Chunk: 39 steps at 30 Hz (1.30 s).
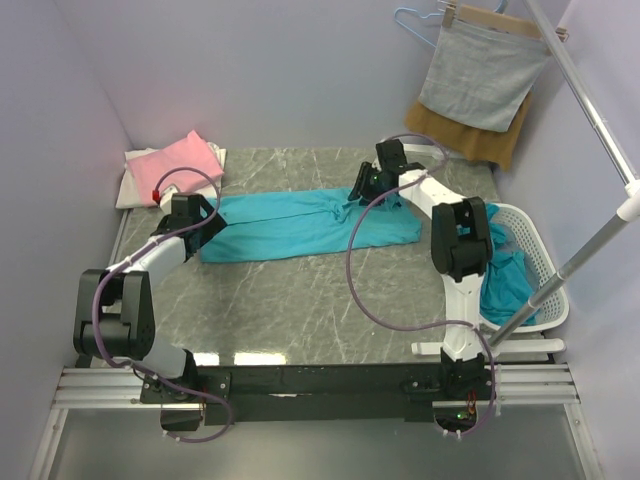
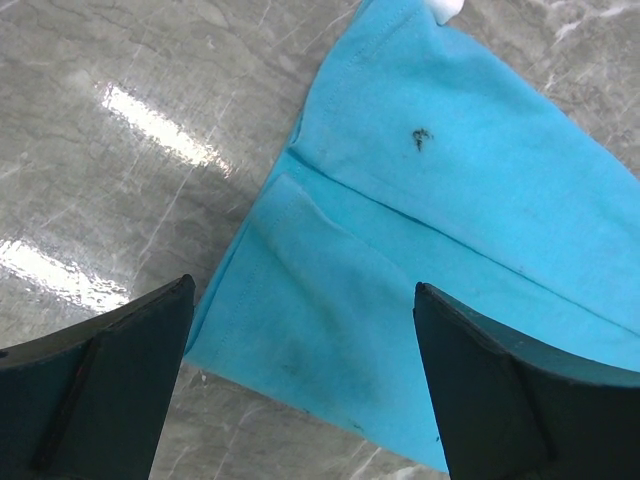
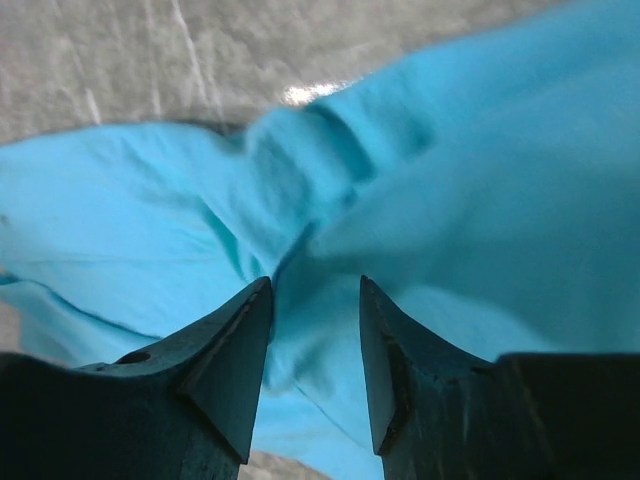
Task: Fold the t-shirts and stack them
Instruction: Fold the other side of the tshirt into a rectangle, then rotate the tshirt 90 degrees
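Observation:
A teal t-shirt [image 1: 290, 228] lies spread lengthwise across the middle of the marble table. My left gripper [image 1: 197, 215] hangs over its left end. In the left wrist view it [image 2: 302, 288] is wide open above the shirt's corner [image 2: 330, 310], holding nothing. My right gripper [image 1: 365, 186] is at the bunched cloth on the shirt's far edge. In the right wrist view it [image 3: 315, 282] is low, with its jaws partly open on either side of a raised fold of teal cloth [image 3: 310, 250]. A folded pink shirt [image 1: 186, 160] lies on a white one [image 1: 135, 188] at the far left.
A white laundry basket [image 1: 545, 290] with more teal cloth [image 1: 505, 280] stands at the right edge. A grey cloth [image 1: 483, 75] and a brown one [image 1: 500, 145] hang at the back right. A metal pole [image 1: 590, 240] slants across the right side.

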{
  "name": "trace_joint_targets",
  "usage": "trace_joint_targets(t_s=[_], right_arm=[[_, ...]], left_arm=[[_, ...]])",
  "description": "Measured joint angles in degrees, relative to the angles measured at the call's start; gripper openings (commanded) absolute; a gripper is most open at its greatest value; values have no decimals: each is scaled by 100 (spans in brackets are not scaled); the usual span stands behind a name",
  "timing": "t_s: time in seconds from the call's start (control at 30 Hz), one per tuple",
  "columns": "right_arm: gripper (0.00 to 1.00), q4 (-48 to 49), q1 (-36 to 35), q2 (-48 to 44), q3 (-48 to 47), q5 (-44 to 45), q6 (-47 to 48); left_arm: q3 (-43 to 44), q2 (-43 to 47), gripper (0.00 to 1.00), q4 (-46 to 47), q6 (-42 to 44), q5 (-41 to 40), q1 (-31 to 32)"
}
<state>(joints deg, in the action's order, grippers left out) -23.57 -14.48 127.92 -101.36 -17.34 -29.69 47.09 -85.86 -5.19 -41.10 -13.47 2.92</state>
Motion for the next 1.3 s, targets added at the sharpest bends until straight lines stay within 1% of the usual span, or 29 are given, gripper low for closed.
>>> trace_joint_targets(t_s=[0.1, 0.13, 0.17, 0.27, 0.33, 0.43, 0.6, 0.73, 0.8, 0.9, 0.97, 1.1, 1.2, 1.3], right_arm=[[48, 55, 0, -614, 629, 354, 136], [52, 50, 0, -817, 778, 466, 175], [52, 74, 2, -1036, 911, 584, 221], [52, 223, 22, -1582, 1241, 890, 304], [52, 291, 63, -1762, 1335, 973, 345], [52, 293, 188, -1753, 1349, 1034, 372], [52, 192, 422, -1320, 1294, 988, 363], [52, -39, 520, -739, 1051, 837, 345], [52, -175, 549, -470, 916, 798, 328], [52, -389, 551, -372, 697, 815, 313], [51, -638, 544, -273, 431, 855, 328], [53, -1202, 503, 214, -369, 962, 437], [53, -1668, 468, 557, -966, 949, 573], [54, -2166, 411, 1049, -1851, 802, 772]], left_arm=[[28, 22, 97, 20, 31, 70, 0], [68, 22, 97, 31, 61, 129, 0], [129, 22, 97, 39, 105, 199, 0], [452, -4, 97, 83, 236, 424, 20], [765, -101, 97, 203, 356, 645, 46], [1351, -481, 96, 396, 573, 1086, 87], [2424, -1725, 94, 555, 920, 1753, 190], [2780, -2511, 94, 391, 1049, 1952, 284], [2741, -2708, 94, 236, 1049, 1969, 345], [2474, -2695, 94, 160, 1029, 1939, 442], [2225, -2518, 93, 197, 992, 1908, 503], [1561, -1998, 94, 195, 807, 1856, 693], [881, -1473, 94, 293, 584, 1711, 1067], [116, -839, 94, 393, 238, 1646, 1727]])
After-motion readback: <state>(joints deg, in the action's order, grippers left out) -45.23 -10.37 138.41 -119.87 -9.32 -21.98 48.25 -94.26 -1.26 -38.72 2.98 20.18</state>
